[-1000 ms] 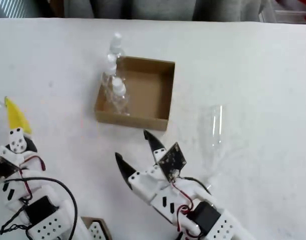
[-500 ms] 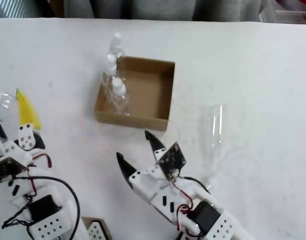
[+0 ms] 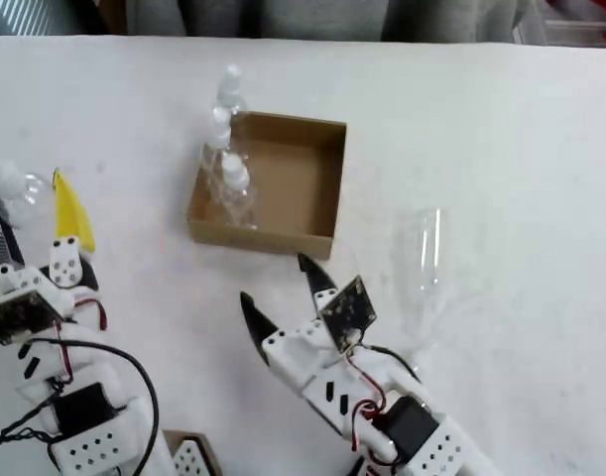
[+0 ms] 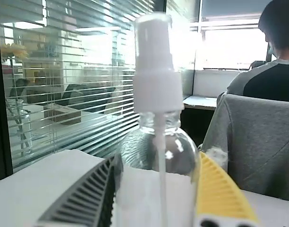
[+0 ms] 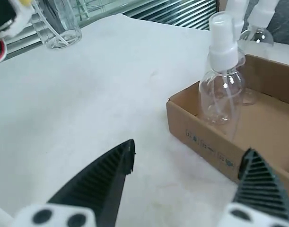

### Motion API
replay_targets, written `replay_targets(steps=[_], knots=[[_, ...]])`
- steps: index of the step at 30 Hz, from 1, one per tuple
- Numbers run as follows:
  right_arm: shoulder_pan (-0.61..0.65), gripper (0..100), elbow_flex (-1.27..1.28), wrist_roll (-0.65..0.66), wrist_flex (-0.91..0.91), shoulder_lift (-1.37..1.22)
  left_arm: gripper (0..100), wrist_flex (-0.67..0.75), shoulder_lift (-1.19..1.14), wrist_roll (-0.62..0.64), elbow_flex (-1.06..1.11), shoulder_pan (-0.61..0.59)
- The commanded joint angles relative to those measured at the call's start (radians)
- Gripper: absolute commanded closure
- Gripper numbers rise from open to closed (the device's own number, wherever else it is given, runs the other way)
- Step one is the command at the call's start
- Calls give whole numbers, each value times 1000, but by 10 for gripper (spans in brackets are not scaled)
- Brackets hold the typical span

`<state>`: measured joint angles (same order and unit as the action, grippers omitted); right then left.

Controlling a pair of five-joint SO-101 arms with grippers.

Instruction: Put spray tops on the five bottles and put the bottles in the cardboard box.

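- Change: the left fingers [image 4: 220, 194] with the held bottle [image 4: 158, 142] have moved across the desk [image 3: 501, 119] towards the box [image 3: 283, 178], a short way over the last second.
- Change: the right fingers [image 5: 101, 184] have shifted slightly to their right. Their spread is unaltered.
- Change: the box, the three bottles [image 3: 223, 134] in it and the clear bottle [image 3: 424, 253] have stayed put.
- Left fingers: closed onto the body of the held bottle, ribbed grey finger on one side and yellow finger on the other, both touching it.
- Held bottle: white spray top fitted. Long axis runs roughly at right angles to the left fingers, and the top points up above them.
- Right fingers: spread wide, gripping nothing, just above the desk.
- Box: just ahead of the right fingertips, open side up, its near wall facing them.
- Three bottles: upright in a row along the box wall on the side nearer the left fingers, spray tops pointing up, long axes vertical.
- Clear bottle: on the desk beside the right fingers, on the side away from the left fingers, apart from the box. Its long axis runs away from the arms. Whether it carries a top cannot be determined.
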<state>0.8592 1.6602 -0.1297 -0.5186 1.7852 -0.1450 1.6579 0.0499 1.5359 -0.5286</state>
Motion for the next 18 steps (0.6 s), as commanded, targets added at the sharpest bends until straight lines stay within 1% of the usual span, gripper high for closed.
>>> replay_targets(steps=[1, 5, 8, 10, 15, 18], knots=[[-7, 677, 8, 12, -5, 8, 886, 0, -248, 5, -213, 13], [-7, 677, 23, 18, -1, 8, 886, 9, -475, 74, -330, 12], [-7, 677, 23, 18, -1, 8, 886, 107, -568, 100, -324, 12], [-7, 677, 23, 20, -1, 8, 886, 227, -605, 103, -267, 13], [-7, 677, 23, 20, -1, 8, 886, 626, -700, 95, -43, 65], [-7, 677, 25, 20, -1, 8, 886, 766, -776, 95, 14, 90]])
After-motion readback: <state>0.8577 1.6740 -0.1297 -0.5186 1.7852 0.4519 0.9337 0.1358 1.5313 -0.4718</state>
